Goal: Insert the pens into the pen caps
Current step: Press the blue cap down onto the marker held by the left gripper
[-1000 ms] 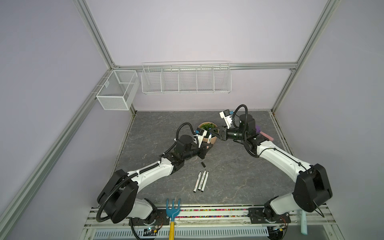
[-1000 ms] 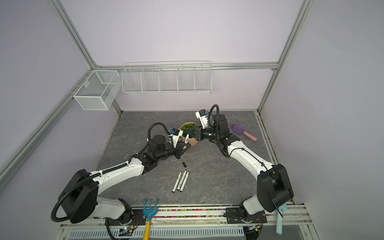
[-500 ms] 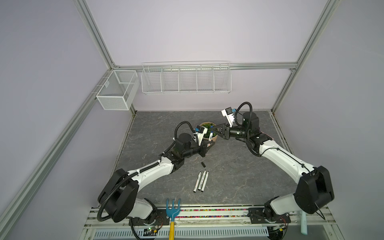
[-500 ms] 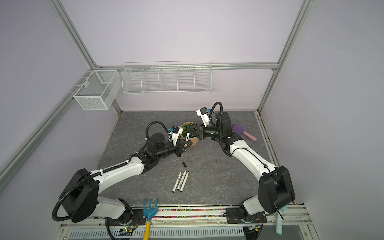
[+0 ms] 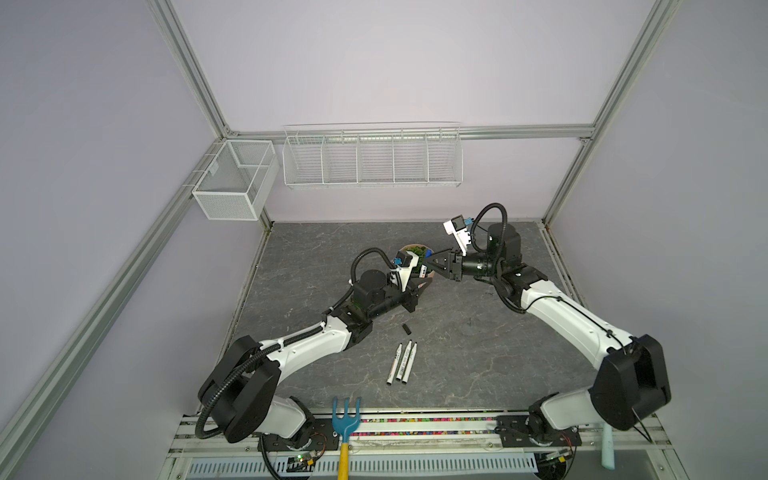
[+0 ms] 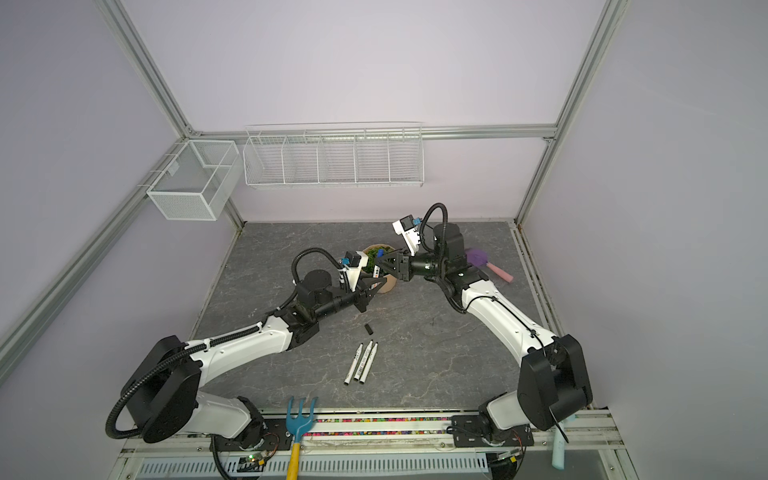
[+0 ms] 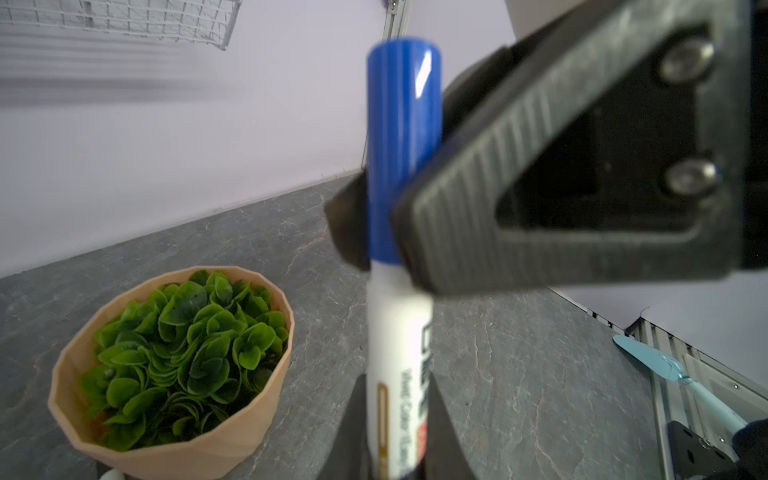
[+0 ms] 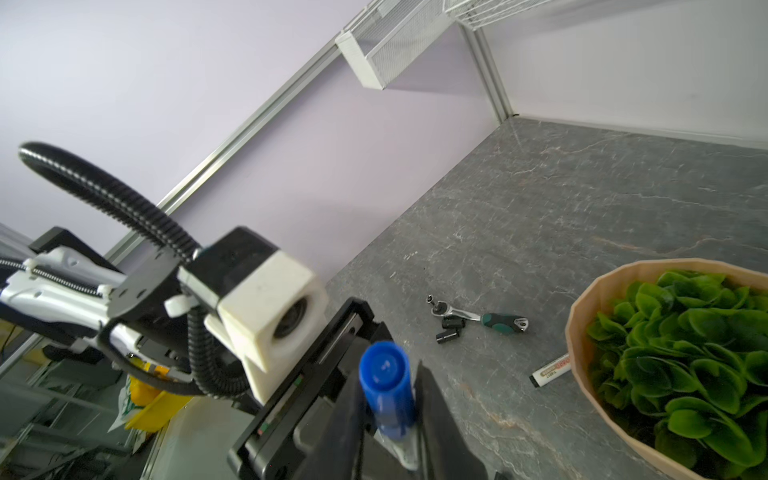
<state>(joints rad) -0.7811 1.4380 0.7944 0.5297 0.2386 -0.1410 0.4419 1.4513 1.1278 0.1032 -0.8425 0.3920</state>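
Note:
My left gripper (image 7: 397, 384) is shut on the barrel of a white pen (image 7: 397, 353) that wears a blue cap (image 7: 403, 145). It holds the pen above the table beside the plant pot (image 5: 415, 251). My right gripper (image 8: 388, 386) straddles that blue cap (image 8: 382, 374), its jaws a little apart from it. In both top views the left gripper (image 5: 415, 286) and the right gripper (image 5: 432, 259) meet tip to tip. Three pens (image 5: 401, 361) lie side by side at front centre, a black cap (image 5: 407, 329) just behind them. Another pen (image 8: 550, 370) lies by the pot, and black sockets (image 8: 451, 328) lie near a wrench.
A green-handled ratchet wrench (image 8: 486, 318) lies left of the pot. A purple brush (image 6: 478, 257) lies behind my right arm. A blue rake (image 5: 345, 415) sits at the front rail. Wire baskets (image 5: 372, 158) hang on the back wall.
Both grippers have risen slightly together with the capped pen. The right jaws have parted a little round the blue cap. The left grip is unchanged.

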